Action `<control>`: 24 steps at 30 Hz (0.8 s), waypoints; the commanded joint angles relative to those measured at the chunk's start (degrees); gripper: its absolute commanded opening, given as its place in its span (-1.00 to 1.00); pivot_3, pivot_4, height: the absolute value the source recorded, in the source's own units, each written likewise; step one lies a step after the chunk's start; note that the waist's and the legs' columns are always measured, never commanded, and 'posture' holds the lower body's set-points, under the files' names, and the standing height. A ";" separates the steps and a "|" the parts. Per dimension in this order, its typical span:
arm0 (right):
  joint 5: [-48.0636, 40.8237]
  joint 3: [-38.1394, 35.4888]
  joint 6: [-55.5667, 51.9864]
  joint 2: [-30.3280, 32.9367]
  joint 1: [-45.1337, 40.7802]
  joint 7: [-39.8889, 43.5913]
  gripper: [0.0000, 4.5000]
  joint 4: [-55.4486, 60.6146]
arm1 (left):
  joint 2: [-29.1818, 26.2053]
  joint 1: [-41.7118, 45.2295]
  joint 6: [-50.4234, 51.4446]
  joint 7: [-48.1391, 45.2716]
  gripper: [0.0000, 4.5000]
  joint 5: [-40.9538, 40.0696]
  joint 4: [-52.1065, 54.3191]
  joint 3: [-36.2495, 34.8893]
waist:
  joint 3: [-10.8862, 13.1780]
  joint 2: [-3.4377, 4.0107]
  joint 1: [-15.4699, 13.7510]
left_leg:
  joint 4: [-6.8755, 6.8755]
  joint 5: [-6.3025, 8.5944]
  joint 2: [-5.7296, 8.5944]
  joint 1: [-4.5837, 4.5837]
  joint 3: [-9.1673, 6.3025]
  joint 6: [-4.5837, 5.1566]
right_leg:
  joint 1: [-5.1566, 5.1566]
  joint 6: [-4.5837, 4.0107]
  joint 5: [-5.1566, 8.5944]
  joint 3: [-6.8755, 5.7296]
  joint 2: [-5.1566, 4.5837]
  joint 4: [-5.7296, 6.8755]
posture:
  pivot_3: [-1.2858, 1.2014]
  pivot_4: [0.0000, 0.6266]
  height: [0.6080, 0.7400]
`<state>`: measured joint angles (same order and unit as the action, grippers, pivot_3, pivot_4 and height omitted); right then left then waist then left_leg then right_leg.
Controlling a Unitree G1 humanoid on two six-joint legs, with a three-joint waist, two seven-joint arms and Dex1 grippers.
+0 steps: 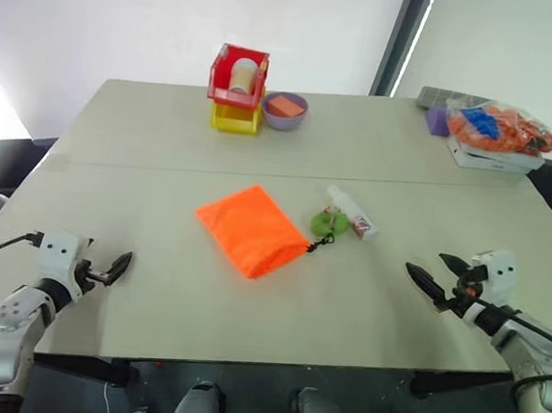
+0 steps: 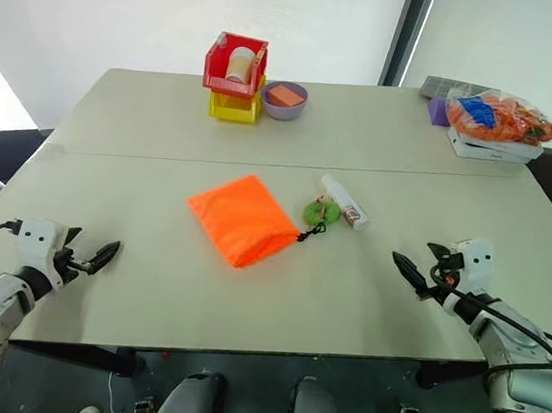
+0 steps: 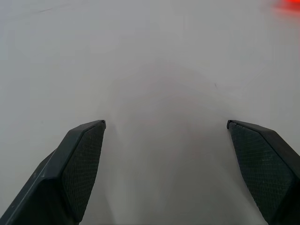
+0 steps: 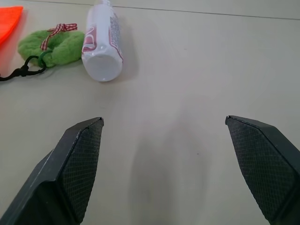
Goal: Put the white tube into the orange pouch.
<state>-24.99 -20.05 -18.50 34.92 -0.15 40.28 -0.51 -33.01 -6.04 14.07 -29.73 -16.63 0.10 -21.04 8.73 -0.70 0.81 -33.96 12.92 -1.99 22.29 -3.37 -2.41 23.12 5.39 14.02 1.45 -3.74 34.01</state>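
Both grippers are hovering wide open and holding nothing: the left gripper (image 1: 116, 268) is sitting over the desk's (image 1: 164, 158) near left corner, the right gripper (image 1: 431, 276) over the near right. The orange pouch (image 1: 251, 228) is lying flat mid-desk, its black cord (image 1: 317, 243) running to a fuzzy green tag (image 1: 328, 222). The white tube (image 1: 352, 212) is lying right beside that tag, on the right gripper's side, well apart from both grippers.

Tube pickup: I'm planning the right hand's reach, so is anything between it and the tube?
Nothing visible: bare table lies between the open right hand and the tube. The green tag sits beside the tube.
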 commanded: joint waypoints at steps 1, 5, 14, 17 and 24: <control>-0.56 -0.57 -0.10 1.09 -0.77 0.34 0.93 2.93 | 0.08 -0.34 -1.25 -0.21 0.97 -0.30 1.98 -0.82 | 0.00 0.00 -0.04 | 0.00 0.00 0.00 0.00 0.00 0.00 | 0.00 0.00 0.00 0.00 0.00 0.00 | 0.03 -0.52 1.00; -0.64 -0.80 -0.33 1.19 -0.40 0.47 0.93 3.71 | 0.13 0.17 -0.71 -0.64 0.97 -0.97 1.94 -0.87 | 0.00 -0.01 -0.12 | 0.00 0.00 0.01 0.01 0.01 0.00 | 0.00 0.02 0.01 0.00 -0.02 -0.01 | 0.03 -0.52 1.00; -1.07 -1.11 -0.70 1.30 0.76 1.45 0.93 5.45 | 0.66 1.21 0.69 -1.64 0.97 -2.24 5.41 0.65 | 0.00 -0.02 -0.09 | 0.00 0.00 0.01 0.02 0.01 0.00 | 0.01 0.00 0.00 0.00 -0.02 -0.02 | 0.03 -0.52 1.00; -1.69 -0.44 -1.47 1.64 1.31 2.83 0.93 6.92 | 0.58 1.74 2.20 -3.26 0.97 -3.21 10.70 3.33 | 0.00 -0.02 -0.16 | -0.01 0.00 0.01 0.02 0.02 0.00 | 0.00 0.01 0.01 0.00 -0.03 -0.02 | 0.03 -0.52 1.00; -3.61 2.70 -4.90 1.52 2.32 5.80 0.93 12.18 | -1.05 7.11 7.26 -8.00 0.97 -1.66 24.34 17.25 | 0.00 -0.02 -0.21 | -0.03 0.00 0.02 0.04 0.01 0.01 | -0.07 -0.02 -0.01 0.00 0.01 -0.02 | 0.03 -0.52 1.00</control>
<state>-27.25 -17.84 -22.98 35.96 1.92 45.07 8.66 -33.28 -0.41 20.73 -37.13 -19.16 20.36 -6.18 8.74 -0.72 0.61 -33.99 12.92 -1.98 22.34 -3.36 -2.40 22.97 5.37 14.01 1.45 -3.72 34.00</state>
